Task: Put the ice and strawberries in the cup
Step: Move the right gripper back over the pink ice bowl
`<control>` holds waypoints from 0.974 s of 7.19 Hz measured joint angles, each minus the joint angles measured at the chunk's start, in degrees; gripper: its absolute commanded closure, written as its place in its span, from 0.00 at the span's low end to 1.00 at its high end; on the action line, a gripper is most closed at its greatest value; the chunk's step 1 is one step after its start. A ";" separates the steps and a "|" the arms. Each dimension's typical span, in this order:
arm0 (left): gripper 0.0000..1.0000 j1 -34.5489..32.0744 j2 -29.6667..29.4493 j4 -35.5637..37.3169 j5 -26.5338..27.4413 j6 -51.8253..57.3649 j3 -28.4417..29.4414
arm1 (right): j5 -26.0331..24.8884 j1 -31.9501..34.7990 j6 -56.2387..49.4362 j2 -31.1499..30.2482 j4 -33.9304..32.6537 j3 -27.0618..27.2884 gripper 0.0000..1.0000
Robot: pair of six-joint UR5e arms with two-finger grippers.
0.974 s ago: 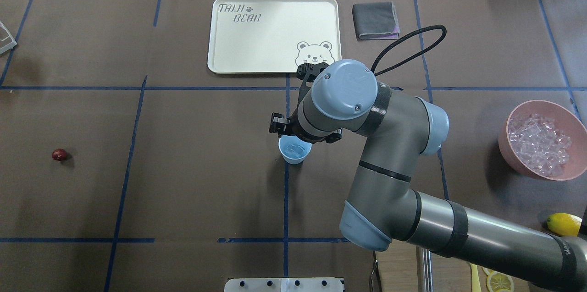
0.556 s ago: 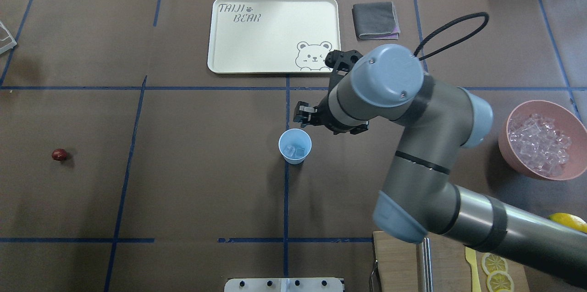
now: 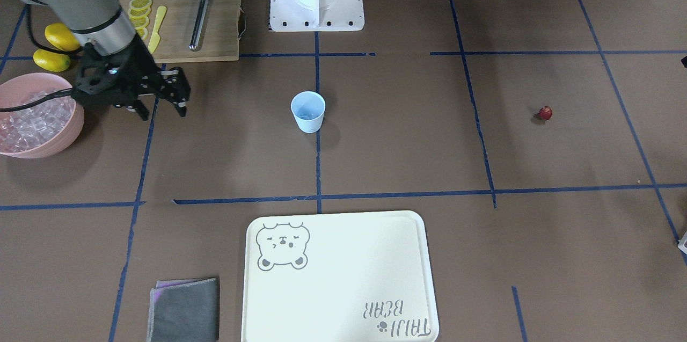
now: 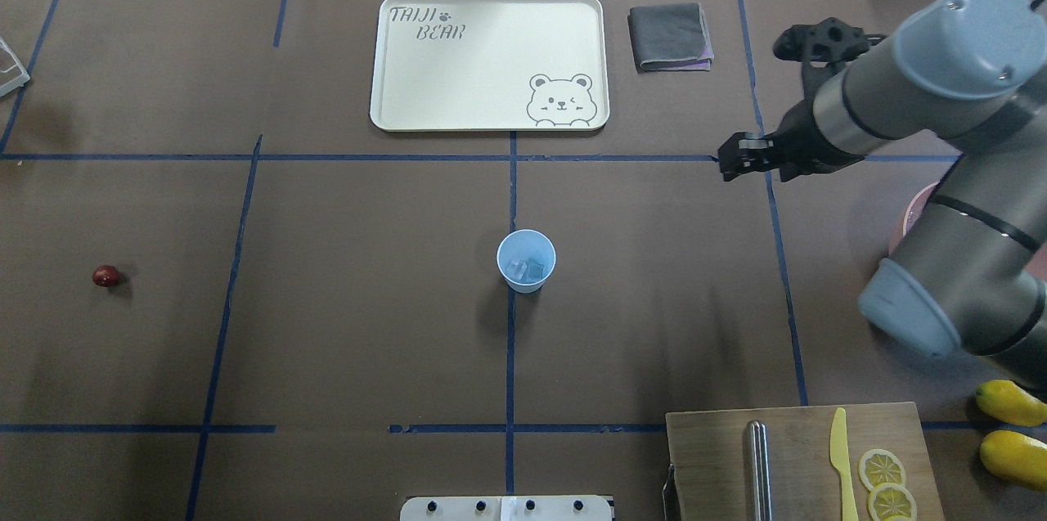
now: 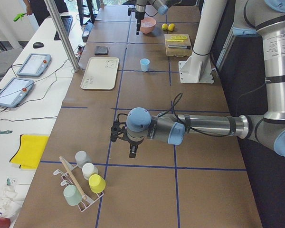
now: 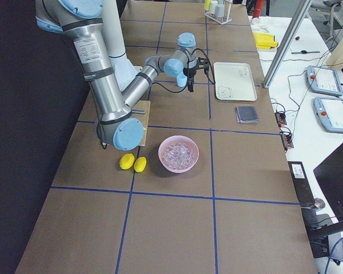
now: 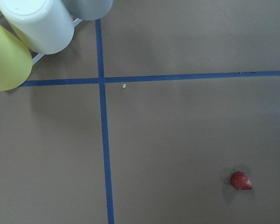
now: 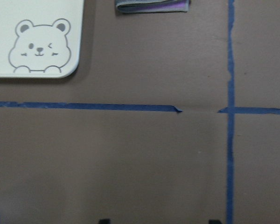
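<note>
The right arm has swung right, off the cup, toward the bowl. Far left, the strawberry lies alone on the table, well apart from everything. The left gripper hangs over that end and shows only in side views, so its jaws cannot be told. The cup stands upright mid-table on a tape line with ice cubes in its bottom. The tray sits beyond it, with the cloth to its right. The right gripper is in the air right of the cup, its jaws wide apart and empty. At the far right the bowl holds more ice, with the lemons and the board nearer.
</note>
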 measured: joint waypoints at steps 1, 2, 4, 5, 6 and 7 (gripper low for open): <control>0.00 0.15 -0.15 0.08 0.02 -0.03 -0.06 | 1.29 3.78 -8.87 -4.35 0.21 0.44 0.23; 0.00 0.21 -0.25 0.12 0.03 -0.05 -0.17 | 1.99 6.96 -18.07 -8.45 0.36 0.52 0.21; 0.00 0.25 -0.02 0.19 -0.04 -0.10 -0.59 | 2.19 10.05 -31.50 -14.73 1.76 -0.13 0.19; 0.00 0.28 0.13 0.23 -0.27 -0.36 -0.74 | 2.26 10.41 -34.14 -17.64 6.00 -1.73 0.17; 0.00 0.30 0.18 0.24 -0.48 -1.41 -0.89 | 2.46 10.49 -35.25 -20.26 13.03 -4.37 0.17; 0.00 0.30 0.21 0.21 -0.60 -3.10 -1.07 | 3.12 10.49 -35.51 -21.66 18.94 -6.79 0.08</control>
